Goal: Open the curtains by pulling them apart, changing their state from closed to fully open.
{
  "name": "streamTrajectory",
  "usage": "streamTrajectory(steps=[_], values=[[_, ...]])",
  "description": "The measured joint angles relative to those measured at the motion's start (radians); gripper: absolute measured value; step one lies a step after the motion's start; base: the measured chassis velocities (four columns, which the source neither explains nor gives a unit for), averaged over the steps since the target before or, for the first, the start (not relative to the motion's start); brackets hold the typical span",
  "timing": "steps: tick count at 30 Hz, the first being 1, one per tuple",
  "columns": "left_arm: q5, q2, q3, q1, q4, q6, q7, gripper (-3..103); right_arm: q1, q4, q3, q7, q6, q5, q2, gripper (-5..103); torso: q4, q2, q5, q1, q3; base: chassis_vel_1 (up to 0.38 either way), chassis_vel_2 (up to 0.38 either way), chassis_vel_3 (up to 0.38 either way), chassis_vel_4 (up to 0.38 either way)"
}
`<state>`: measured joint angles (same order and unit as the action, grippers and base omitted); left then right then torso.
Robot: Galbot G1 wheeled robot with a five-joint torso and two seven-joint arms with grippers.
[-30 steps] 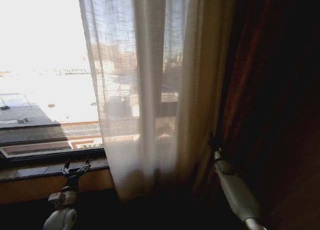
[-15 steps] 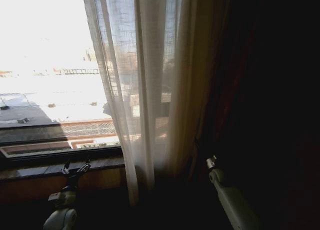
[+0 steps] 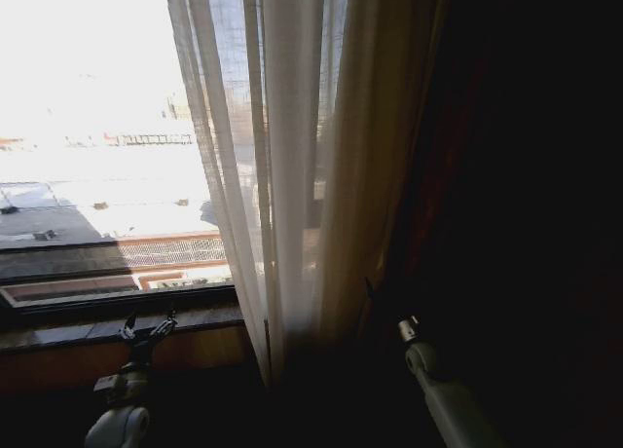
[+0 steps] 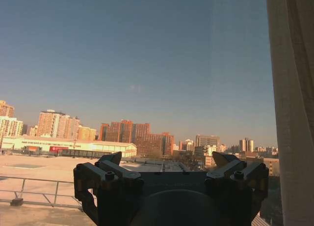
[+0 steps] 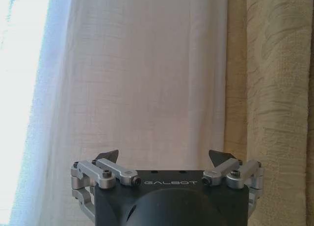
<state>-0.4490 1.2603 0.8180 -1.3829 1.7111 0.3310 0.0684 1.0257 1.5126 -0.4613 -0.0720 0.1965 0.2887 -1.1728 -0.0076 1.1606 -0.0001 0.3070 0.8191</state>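
Note:
The sheer cream-white curtain [image 3: 282,175] hangs gathered into tight pleats in the middle of the head view, and bare window glass shows to its left. In the right wrist view the same sheer fabric [image 5: 147,78] hangs just ahead of my right gripper [image 5: 164,155], which is open with nothing between its fingers. My right arm [image 3: 433,394] reaches up into the dark folds at the curtain's lower right. My left gripper [image 3: 148,326] is open and idle by the window sill, facing the glass, with the curtain's edge [image 4: 294,113] off to one side of it.
A thicker beige drape [image 5: 274,88] hangs right beside the sheer panel, and a dark heavy drape [image 3: 526,224] covers the right of the head view. The wooden sill [image 3: 107,326] and dark window frame [image 3: 97,297] run below the glass on the left.
The sheer curtain's free edge has slid right and bunched tighter, uncovering more glass. My right arm has shifted at about the same height. The left arm has not moved.

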Motion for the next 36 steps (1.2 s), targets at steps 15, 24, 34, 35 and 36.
streamTrajectory(steps=[15, 24, 34, 35, 36], values=[[0.0, 0.0, 0.0, 0.0, 0.0, 0.0, 0.0, 100, 0.006, 0.023, 0.018, -0.021, 0.002, -0.01, -0.002, 100, 0.0003, 0.0, 0.0, 0.0, 0.0, 0.246, 0.119, -0.248, -0.118], [0.0, 0.0, 0.0, 0.0, 0.0, 0.0, 0.0, 100, -0.008, 0.012, 0.028, -0.007, -0.006, -0.025, -0.008, 100, 0.0001, 0.0, 0.0004, 0.0, 0.0, 0.338, 0.303, -0.347, -0.317], [0.0, 0.0, 0.0, 0.0, 0.0, 0.0, 0.0, 100, -0.015, 0.003, 0.038, -0.014, 0.018, -0.008, -0.01, 100, 0.0, 0.0, 0.0003, 0.0, 0.0, 0.341, 0.355, -0.346, -0.359], [0.0, 0.0, 0.0, 0.0, 0.0, 0.0, 0.0, 100, -0.015, 0.002, 0.039, -0.015, 0.02, -0.006, -0.011, 100, 0.0, 0.0, 0.0001, 0.0, 0.0, 0.316, 0.331, -0.343, -0.307], [0.0, 0.0, 0.0, 0.0, 0.0, 0.0, 0.0, 100, -0.016, 0.002, 0.04, -0.016, 0.024, -0.002, -0.011, 100, 0.0001, 0.0, -0.0002, 0.0, 0.0, 0.316, 0.272, -0.315, -0.307]])
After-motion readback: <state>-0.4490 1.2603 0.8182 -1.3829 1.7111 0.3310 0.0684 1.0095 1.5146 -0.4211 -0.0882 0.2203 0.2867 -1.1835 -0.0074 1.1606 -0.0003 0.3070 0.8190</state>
